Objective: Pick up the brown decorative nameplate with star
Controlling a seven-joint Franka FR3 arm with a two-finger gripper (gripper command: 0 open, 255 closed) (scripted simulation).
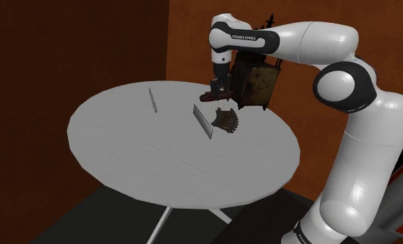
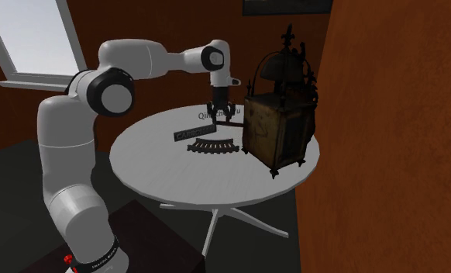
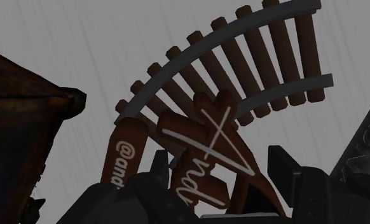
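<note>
The brown nameplate [image 3: 196, 140] carries white script lettering and a star shape at its far end. My gripper [image 3: 219, 172] is shut on it, one black finger [image 3: 158, 167] on each side. In the shoulder view the gripper [image 1: 217, 89] holds the reddish-brown nameplate [image 1: 210, 97] at the far side of the round table [image 1: 124, 149], and it looks slightly above the surface. In the second exterior view the gripper [image 2: 218, 107] hangs with the nameplate [image 2: 231, 114] just beside the clock.
A tall ornate brown lantern clock [image 2: 282, 116] stands close beside the gripper. A curved toy track piece [image 1: 228, 119] lies just beneath it. A dark lettered plate [image 2: 194, 136] stands near the track, and a pale plate [image 1: 151, 99] sits further off.
</note>
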